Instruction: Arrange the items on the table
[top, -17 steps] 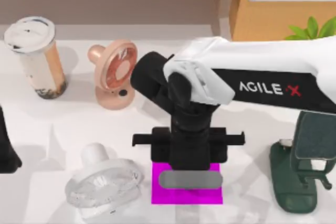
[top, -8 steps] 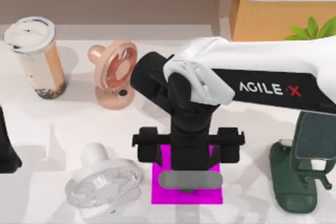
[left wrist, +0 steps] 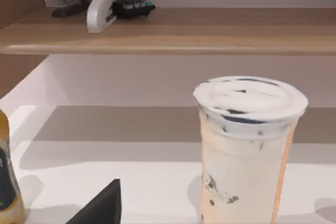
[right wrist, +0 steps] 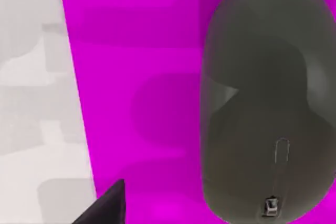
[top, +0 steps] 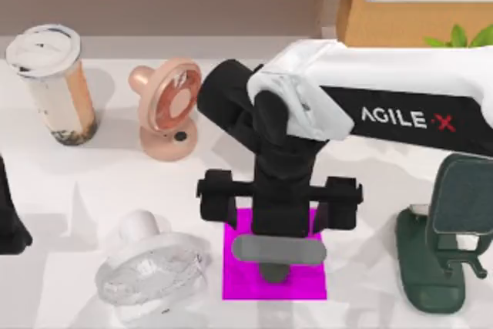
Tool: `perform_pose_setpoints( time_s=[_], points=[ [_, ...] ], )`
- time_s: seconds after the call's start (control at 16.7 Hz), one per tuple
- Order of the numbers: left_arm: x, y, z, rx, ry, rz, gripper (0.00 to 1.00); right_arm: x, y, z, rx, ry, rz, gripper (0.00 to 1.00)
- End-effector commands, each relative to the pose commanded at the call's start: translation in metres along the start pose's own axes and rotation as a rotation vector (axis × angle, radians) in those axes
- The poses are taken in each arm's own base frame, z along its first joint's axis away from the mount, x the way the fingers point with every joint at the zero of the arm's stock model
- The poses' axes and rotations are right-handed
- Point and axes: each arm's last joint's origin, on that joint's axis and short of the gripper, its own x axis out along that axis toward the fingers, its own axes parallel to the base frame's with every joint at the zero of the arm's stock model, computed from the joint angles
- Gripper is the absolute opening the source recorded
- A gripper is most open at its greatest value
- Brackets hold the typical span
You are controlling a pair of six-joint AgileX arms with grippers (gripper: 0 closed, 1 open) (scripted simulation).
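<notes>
A dark grey oval mouse (top: 277, 250) (right wrist: 262, 98) lies on the magenta mat (top: 239, 287) (right wrist: 131, 77) near the table's front middle. My right gripper (top: 279, 209) hovers over it, open, with its jaws spread wide to either side and touching nothing; one fingertip (right wrist: 105, 205) shows beside the mouse. The tall cup (top: 50, 82) (left wrist: 247, 150), white-lidded and brownish-cream, stands upright at the back left. My left arm (top: 9, 221) is parked at the left edge, its gripper open, with one fingertip (left wrist: 102, 205) well short of the cup.
A pink fan (top: 169, 109) stands behind the mat, and a clear white fan (top: 150, 267) lies left of it. On the right is a dark green stand (top: 435, 260). A wooden shelf (left wrist: 168, 32) runs along the back, and a yellowish bottle (left wrist: 6, 177) stands near the cup.
My right gripper has opened its fingers wide and drawn up a little. The mouse stays on the magenta mat. The left arm has not moved.
</notes>
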Motion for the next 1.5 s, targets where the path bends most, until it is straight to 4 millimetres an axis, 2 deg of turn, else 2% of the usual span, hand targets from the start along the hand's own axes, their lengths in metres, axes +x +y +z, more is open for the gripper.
perform_pose_setpoints(
  time_s=[0.18,0.36,0.54,0.72,0.84,0.96,1.2,1.38,1.5],
  points=[
    [0.000,0.000,0.000,0.000,0.000,0.000,1.00,-0.034,0.021,-0.035,0.225,0.066,-0.053,1.00],
    [0.000,0.000,0.000,0.000,0.000,0.000,1.00,-0.074,0.066,-0.080,0.598,0.135,-0.114,1.00],
    [0.000,0.000,0.000,0.000,0.000,0.000,1.00,-0.107,0.133,-0.121,1.083,0.187,-0.168,1.00],
    [0.000,0.000,0.000,0.000,0.000,0.000,1.00,-0.124,0.217,-0.150,1.615,0.211,-0.198,1.00],
    [0.000,0.000,0.000,0.000,0.000,0.000,1.00,-0.123,0.275,-0.162,1.961,0.207,-0.190,1.00],
    [0.000,0.000,0.000,0.000,0.000,0.000,1.00,-0.109,0.333,-0.168,2.276,0.184,-0.149,1.00],
    [0.000,0.000,0.000,0.000,0.000,0.000,1.00,-0.071,0.429,-0.159,2.769,0.114,-0.037,1.00],
    [0.000,0.000,0.000,0.000,0.000,0.000,1.00,-0.049,0.474,-0.145,2.998,0.065,0.030,1.00],
    [0.000,0.000,0.000,0.000,0.000,0.000,1.00,-0.042,0.487,-0.140,3.066,0.047,0.054,1.00]
  ],
)
